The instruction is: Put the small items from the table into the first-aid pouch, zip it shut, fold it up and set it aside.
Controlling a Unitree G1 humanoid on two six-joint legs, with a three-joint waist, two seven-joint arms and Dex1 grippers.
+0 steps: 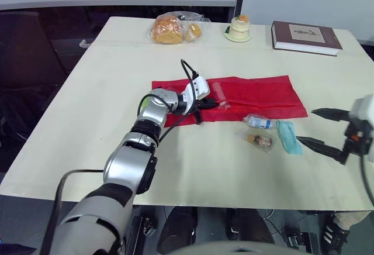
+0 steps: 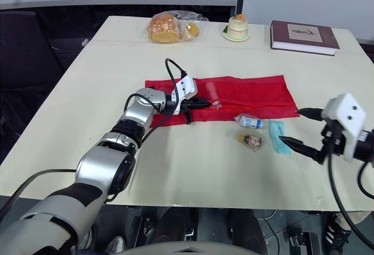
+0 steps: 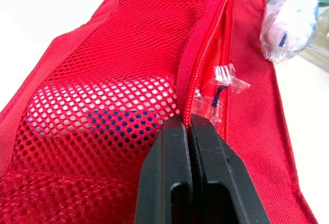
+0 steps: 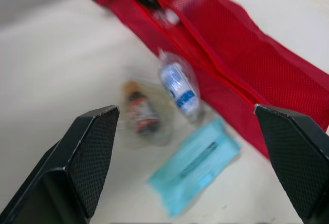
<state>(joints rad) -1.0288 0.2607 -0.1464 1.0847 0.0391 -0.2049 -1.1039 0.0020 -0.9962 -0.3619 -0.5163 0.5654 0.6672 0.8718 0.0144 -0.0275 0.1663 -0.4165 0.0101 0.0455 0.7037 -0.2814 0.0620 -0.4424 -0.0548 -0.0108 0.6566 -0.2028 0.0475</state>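
The right gripper (image 1: 305,126) hangs over the near right part of the table (image 1: 87,120) with its two black fingers spread wide, holding nothing. Just inboard of its fingertips, toward the left arm, lies a teal flat packet (image 1: 288,137). Touching that packet's far-from-gripper edge is a small brown bottle in a clear bag (image 1: 260,140). A little beyond that, a white bottle with a blue label (image 1: 258,121) lies in clear wrap, against the near edge of the red pouch (image 1: 257,94).

The pouch lies unfolded and flat across the middle of the table, its right end close to the right gripper's fingertips. The left gripper (image 3: 188,126) rests on the pouch's left half, its fingers pressed tight together with their tips on the zipper line. I cannot tell whether they pinch anything. A small clear packet (image 3: 221,88) lies on the zipper just past those fingertips. Beside the fingers, under the mesh pocket (image 3: 128,39), lies a white item with blue print (image 3: 103,111).

Far beyond both grippers, a bag of bread (image 1: 172,28), a small cake on a plate (image 1: 239,27) and a brown book (image 1: 305,37) line the back edge.
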